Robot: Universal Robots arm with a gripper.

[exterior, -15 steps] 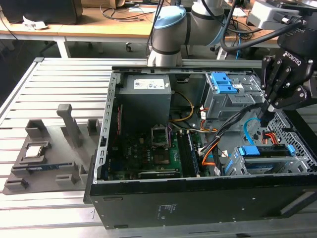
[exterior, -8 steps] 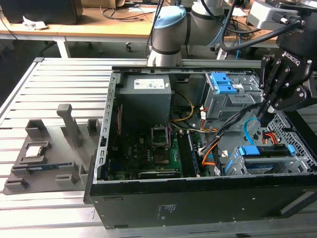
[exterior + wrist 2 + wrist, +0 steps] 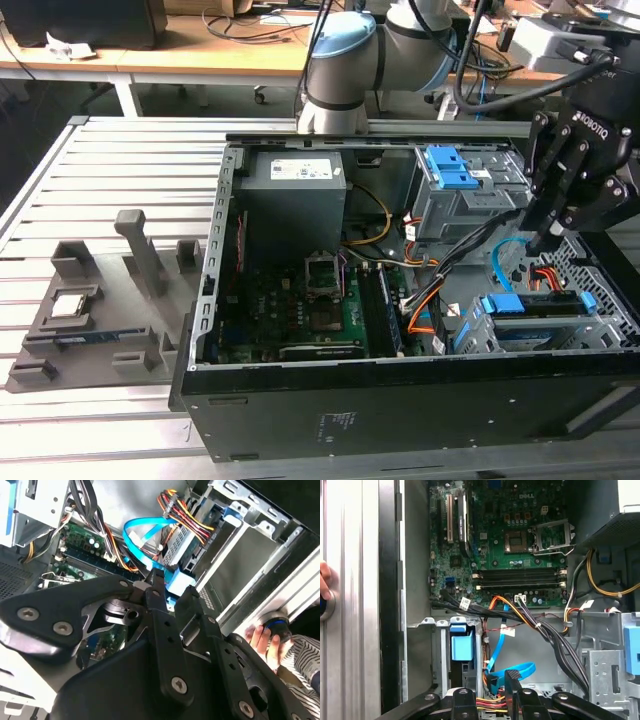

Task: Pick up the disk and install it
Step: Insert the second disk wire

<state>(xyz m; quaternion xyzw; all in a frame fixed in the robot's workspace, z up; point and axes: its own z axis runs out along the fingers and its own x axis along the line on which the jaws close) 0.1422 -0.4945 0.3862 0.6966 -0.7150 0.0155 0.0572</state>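
Down in the lower drive cage (image 3: 470,330), at the corner of the open computer case (image 3: 400,400) nearest the exterior view's right, the disk (image 3: 530,305) stands on its edge with its blue bracket facing up. It looks seated in the cage rather than loose on the bench. Its long axis runs across the exterior view from left to right, parallel to the case's near wall. In the second wrist view the disk (image 3: 192,560) shows as a grey slab edged in blue, tucked between the cage's metal walls, with a blue data cable (image 3: 142,530) looping beside it.

Just above the disk, slightly toward the exterior view's right, hangs the gripper (image 3: 553,240), pointing down into the case and apart from the bracket. So the disk lies directly below the pincer and a little to the exterior view's left. The pincer is partly apart. I judge that nothing is held in it.
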